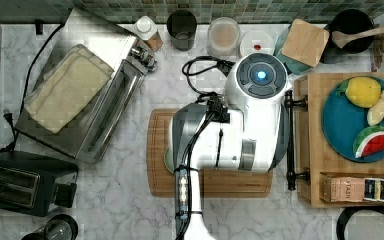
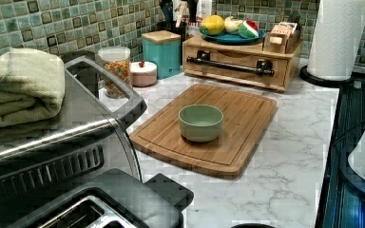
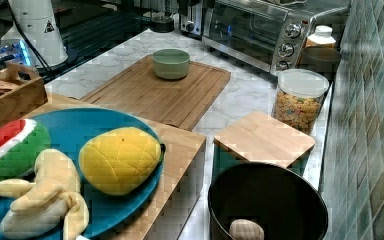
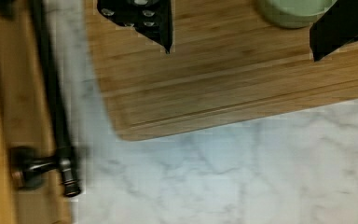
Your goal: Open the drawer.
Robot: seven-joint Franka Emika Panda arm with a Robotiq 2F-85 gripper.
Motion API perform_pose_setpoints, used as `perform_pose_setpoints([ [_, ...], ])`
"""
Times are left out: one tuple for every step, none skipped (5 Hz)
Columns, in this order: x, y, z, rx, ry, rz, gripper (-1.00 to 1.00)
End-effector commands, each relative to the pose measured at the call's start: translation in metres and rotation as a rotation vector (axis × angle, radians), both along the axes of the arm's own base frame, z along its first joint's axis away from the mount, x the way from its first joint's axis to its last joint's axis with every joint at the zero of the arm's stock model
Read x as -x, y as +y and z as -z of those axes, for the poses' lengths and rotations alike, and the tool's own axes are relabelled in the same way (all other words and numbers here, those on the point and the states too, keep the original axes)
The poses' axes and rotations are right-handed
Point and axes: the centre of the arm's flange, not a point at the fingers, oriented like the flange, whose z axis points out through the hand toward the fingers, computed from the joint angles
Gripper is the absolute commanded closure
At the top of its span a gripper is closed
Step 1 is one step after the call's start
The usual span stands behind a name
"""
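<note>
I see the arm (image 1: pixel 240 125) above the bamboo cutting board (image 2: pixel 204 126). The drawer (image 2: pixel 237 64) sits closed at the left view's rear, bar handle (image 4: pixel 51 93) untouched. The gripper (image 4: pixel 240 39) hangs with fingers spread, near a green bowl (image 2: pixel 200 122).

bowl (image 2: pixel 200 122) pale green | plate (image 1: pixel 337 132) blue | counter (image 2: pixel 290 156) white-grey marbled

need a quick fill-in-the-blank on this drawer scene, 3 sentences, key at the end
1. The green bowl sits on the ____.
2. The drawer with its black bar handle is ____.
3. The gripper, fingers spread wide, is ____.

Missing words: cutting board; closed; open
</note>
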Motion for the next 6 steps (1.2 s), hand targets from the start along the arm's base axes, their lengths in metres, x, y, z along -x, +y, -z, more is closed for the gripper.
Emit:
perform_pose_setpoints([
  [0.040, -0.085, 0.039, 0.075, -0.066, -0.071, -1.00],
  [0.044, -0.112, 0.044, 0.083, -0.048, -0.110, -1.00],
  [0.044, -0.137, 0.050, 0.089, -0.059, -0.147, -1.00],
  [0.048, -0.145, 0.065, 0.097, -0.074, -0.154, -1.00],
  [0.053, -0.145, 0.081, 0.091, -0.090, -0.145, -1.00],
  [0.051, -0.142, 0.096, 0.071, -0.105, -0.143, -1.00],
])
